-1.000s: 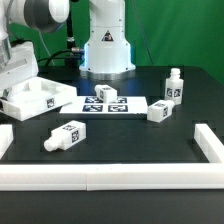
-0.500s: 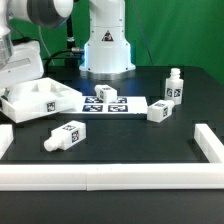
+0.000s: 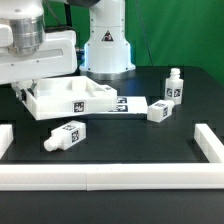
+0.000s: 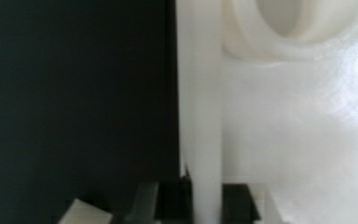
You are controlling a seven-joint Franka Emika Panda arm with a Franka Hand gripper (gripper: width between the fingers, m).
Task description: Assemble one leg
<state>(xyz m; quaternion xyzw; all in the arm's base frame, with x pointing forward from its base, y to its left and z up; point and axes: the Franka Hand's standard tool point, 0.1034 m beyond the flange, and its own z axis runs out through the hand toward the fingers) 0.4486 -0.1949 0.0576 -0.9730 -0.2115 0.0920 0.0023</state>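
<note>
My gripper point(image 3: 30, 86) is shut on the edge of the large flat white panel point(image 3: 72, 98), which has holes and a tag, and holds it tilted above the table at the exterior view's left. In the wrist view the panel's edge point(image 4: 202, 100) runs between my dark fingers point(image 4: 149, 203), with a round hole beside it. One leg point(image 3: 66, 135) lies on the table in front of the panel. A second leg point(image 3: 159, 111) lies to the right of the marker board. A third leg point(image 3: 174, 86) stands upright behind it. A fourth leg lies on the marker board, mostly hidden behind the panel.
The marker board point(image 3: 132, 105) lies mid-table, partly covered by the panel. White border rails run along the front point(image 3: 110, 179), the right point(image 3: 210, 143) and the left point(image 3: 4, 138). The robot base point(image 3: 107, 45) stands at the back.
The gripper has moved toward the exterior view's right with the panel, which now is raised, tilted and overlapping the marker board. The legs have not moved.
</note>
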